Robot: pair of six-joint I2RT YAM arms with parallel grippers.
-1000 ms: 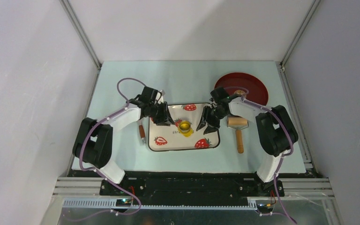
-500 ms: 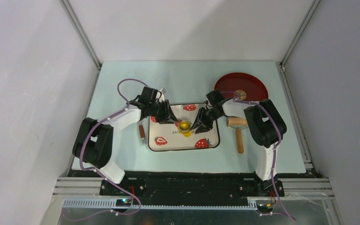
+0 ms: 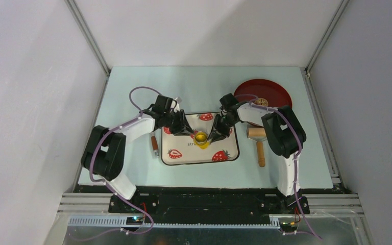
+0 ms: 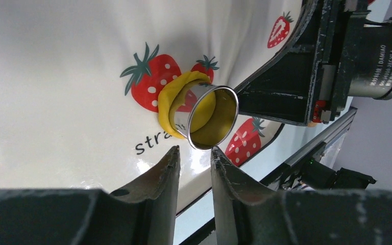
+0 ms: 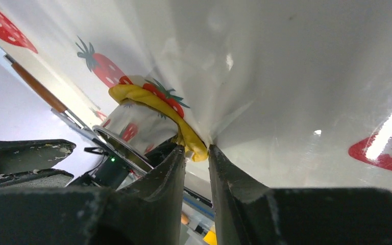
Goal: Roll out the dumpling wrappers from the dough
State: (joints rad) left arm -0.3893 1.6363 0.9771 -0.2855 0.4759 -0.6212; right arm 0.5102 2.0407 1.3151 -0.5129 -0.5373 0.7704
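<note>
On the strawberry-print tray (image 3: pixel 181 155) stands a metal ring cutter (image 3: pixel 201 137) with yellow dough (image 4: pixel 167 104) pushed up around its base. In the left wrist view the cutter (image 4: pixel 212 118) lies just ahead of my left gripper (image 4: pixel 196 151), whose jaws stand slightly apart with nothing between them. My right gripper (image 5: pixel 196 151) comes from the other side, and its tips pinch the near edge of the dough (image 5: pixel 148 99) beside the cutter (image 5: pixel 127 135). A small tan disc (image 3: pixel 261 102) lies on the red plate (image 3: pixel 275 92).
A wooden roller with a handle (image 3: pixel 259 142) lies right of the tray. A brown-handled tool (image 3: pixel 154 144) lies along the tray's left side. Both arms meet over the tray's middle, with grey walls on three sides.
My right gripper has come down beside the cutter and narrowed its jaws onto the dough's edge. The left gripper has edged slightly right; its jaws kept their gap.
</note>
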